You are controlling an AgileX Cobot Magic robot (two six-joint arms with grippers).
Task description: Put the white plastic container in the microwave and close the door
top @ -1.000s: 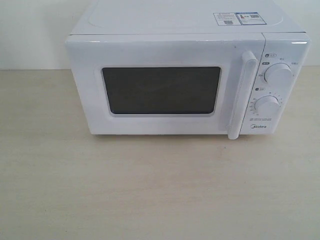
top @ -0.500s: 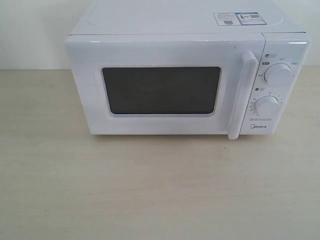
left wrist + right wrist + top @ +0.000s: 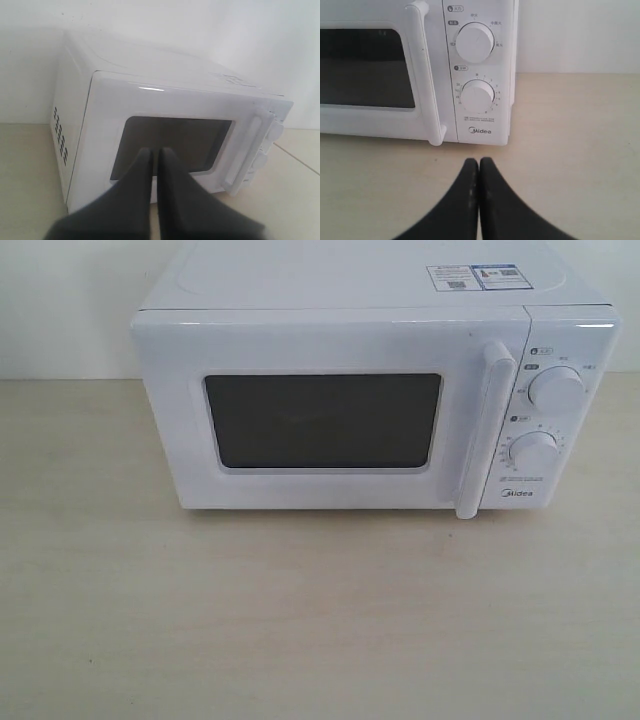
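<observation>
The white microwave [image 3: 370, 400] stands at the back of the table, its door [image 3: 320, 420] closed, dark window facing front, vertical handle [image 3: 483, 430] at the right of the door. The white plastic container is out of view. My left gripper [image 3: 155, 152] is shut and empty, hanging in front of the microwave [image 3: 165, 130] and its door window [image 3: 172, 147]. My right gripper [image 3: 479, 162] is shut and empty above the table, a short way in front of the dial panel [image 3: 477, 70] and handle [image 3: 425, 70]. Neither gripper shows in the exterior view.
Light wooden tabletop [image 3: 320, 620] spreads in front of the microwave. A white wall [image 3: 60, 300] stands behind it. Two round dials [image 3: 556, 390] sit on the right panel.
</observation>
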